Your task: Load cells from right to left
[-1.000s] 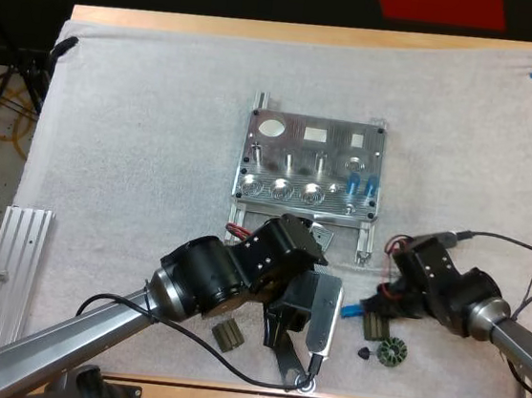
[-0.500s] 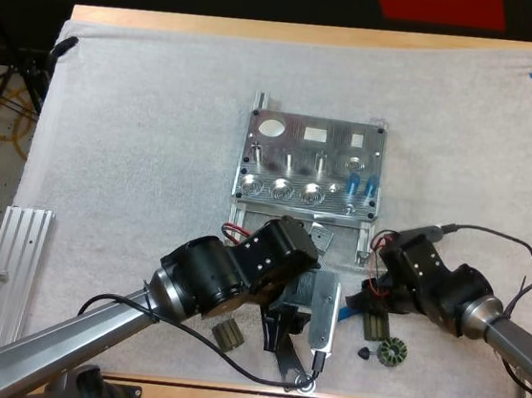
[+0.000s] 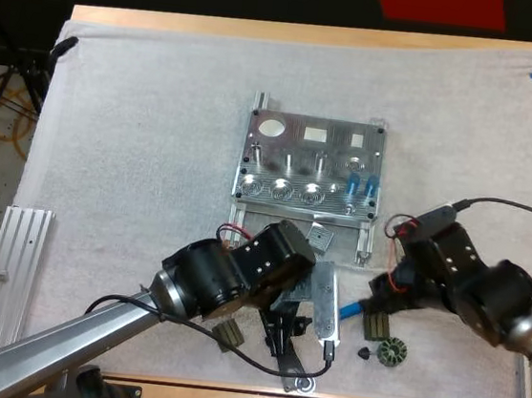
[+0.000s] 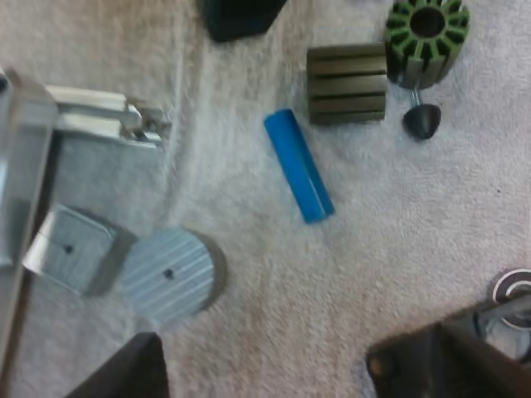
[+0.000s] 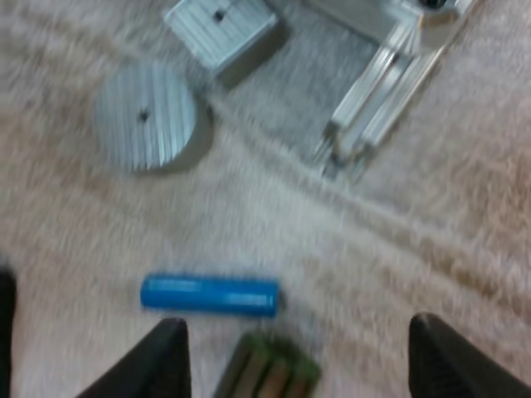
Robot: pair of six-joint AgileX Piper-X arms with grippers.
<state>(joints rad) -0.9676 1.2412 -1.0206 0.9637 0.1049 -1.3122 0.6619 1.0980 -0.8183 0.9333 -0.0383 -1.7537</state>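
- Moving away from the loose blue cell [image 3: 354, 311] looks like the step in hand. It lies flat on the white mat [image 3: 140, 127], nearer than the right corner of the metal fixture [image 3: 311, 161] and just left of a dark slotted block [image 3: 377, 325].
- The right hand [image 5: 296, 336] is rising from that cell with its fingers [image 5: 162, 365] spread wide, clear of it and holding nothing.
- The left hand [image 4: 274, 369] is also spread and empty. It hangs to the left of the cell, near a round ribbed disc [image 4: 170, 274].
- Two blue cells [image 3: 361, 183] stand upright at the right end of the fixture's near row. The sockets to their left look empty, so the next cell likely goes just left of that pair.
- In the right wrist view the cell lies lengthwise along the line between the fingers. I judge the wrist would have to turn about a quarter to grip it, so the pads close across the cell's narrow width.
- The hand would have to centre on the middle of the cell before any descent to it.
- The slotted block sits just beside the cell, so that finger would need to drop into the gap without catching it.
- The cell is round and may roll, so a slow, even squeeze suits it.
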